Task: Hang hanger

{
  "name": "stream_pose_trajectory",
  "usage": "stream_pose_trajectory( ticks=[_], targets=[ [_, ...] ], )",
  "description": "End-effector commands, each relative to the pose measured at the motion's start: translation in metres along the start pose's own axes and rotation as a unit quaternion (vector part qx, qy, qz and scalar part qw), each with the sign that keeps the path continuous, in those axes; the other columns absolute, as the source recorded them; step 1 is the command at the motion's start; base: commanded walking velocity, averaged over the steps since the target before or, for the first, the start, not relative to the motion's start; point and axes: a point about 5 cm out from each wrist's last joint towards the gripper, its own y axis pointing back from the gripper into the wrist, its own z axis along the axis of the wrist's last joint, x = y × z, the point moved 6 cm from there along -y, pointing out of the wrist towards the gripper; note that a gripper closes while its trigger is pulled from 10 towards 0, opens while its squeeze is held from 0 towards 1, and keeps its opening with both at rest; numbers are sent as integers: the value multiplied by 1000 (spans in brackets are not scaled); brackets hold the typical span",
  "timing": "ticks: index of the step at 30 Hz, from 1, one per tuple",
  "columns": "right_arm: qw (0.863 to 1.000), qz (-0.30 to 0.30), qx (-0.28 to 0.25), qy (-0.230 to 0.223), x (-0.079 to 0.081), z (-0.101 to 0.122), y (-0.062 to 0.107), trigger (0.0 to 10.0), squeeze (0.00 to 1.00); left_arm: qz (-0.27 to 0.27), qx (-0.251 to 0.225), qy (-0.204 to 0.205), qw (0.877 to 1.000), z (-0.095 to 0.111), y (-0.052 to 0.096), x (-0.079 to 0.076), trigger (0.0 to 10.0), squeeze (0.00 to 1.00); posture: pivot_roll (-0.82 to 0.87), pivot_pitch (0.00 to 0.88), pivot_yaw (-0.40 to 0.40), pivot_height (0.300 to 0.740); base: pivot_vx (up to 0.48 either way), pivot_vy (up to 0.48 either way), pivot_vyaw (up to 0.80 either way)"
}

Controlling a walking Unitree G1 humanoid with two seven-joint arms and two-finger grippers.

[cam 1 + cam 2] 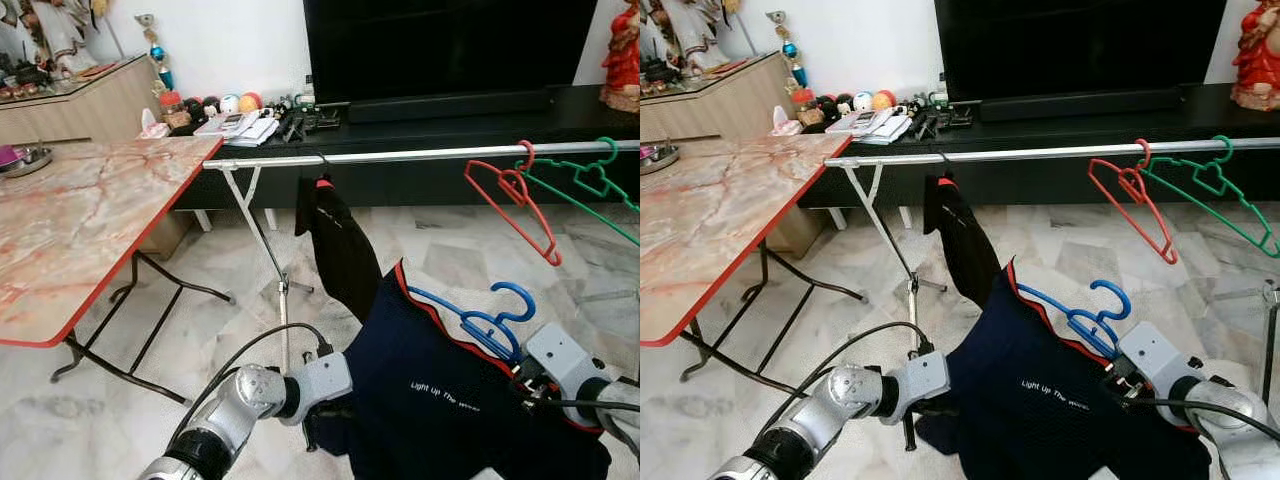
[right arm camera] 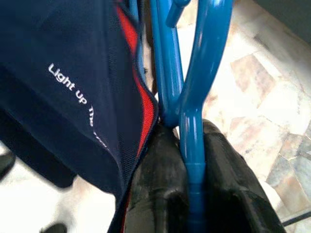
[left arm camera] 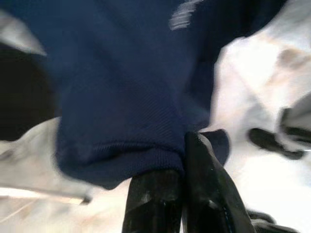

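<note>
Right claw (image 2: 187,194): clenched on the shoulder arm of the blue hanger (image 1: 490,320), lower right of your head views. The hanger carries a navy shirt (image 1: 440,400) with red collar trim and white lettering.

Left claw (image 3: 182,194): fingers pressed together, pinching the shirt's hem, bottom centre of your head views.

Silver rail (image 1: 420,155): runs across the upper middle of the frame, above the blue hanger and apart from it. On it you have a dark garment (image 1: 335,240) left of centre, a red hanger (image 1: 515,200) and a green hanger (image 1: 590,180) at right.

Marble-patterned bench (image 1: 80,220): left of frame.
</note>
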Motion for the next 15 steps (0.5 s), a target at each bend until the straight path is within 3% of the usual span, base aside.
stream_pose_trajectory(
  ticks=[1, 5, 6, 7, 15],
  targets=[
    [999, 27, -25, 25, 8, 15, 3, 10000, 0, 21, 26, -19, 999, -7, 4, 10, 10000, 0, -69, 0, 116, 740, 0, 0, 0],
    [998, 42, -26, 31, 12, 16, 3, 10000, 0, 26, 25, -21, 999, -7, 3, 11, 10000, 0, -69, 0, 115, 740, 0, 0, 0],
    [998, 52, -26, 34, 16, 15, 4, 10000, 0, 26, 22, -19, 999, -6, 2, 10, 10000, 784, -69, 0, 115, 740, 0, 0, 0],
    [997, 61, -25, 37, 19, 15, 4, 10000, 0, 27, 19, -17, 999, -5, 1, 10, 10000, 1000, -69, 0, 114, 740, 0, 0, 0],
    [996, 73, 0, 61, 22, 4, 5, 10000, 0, 42, 9, -19, 999, -2, 2, 15, 10000, 1000, -67, 0, 110, 740, 0, 0, 0]
  ],
)
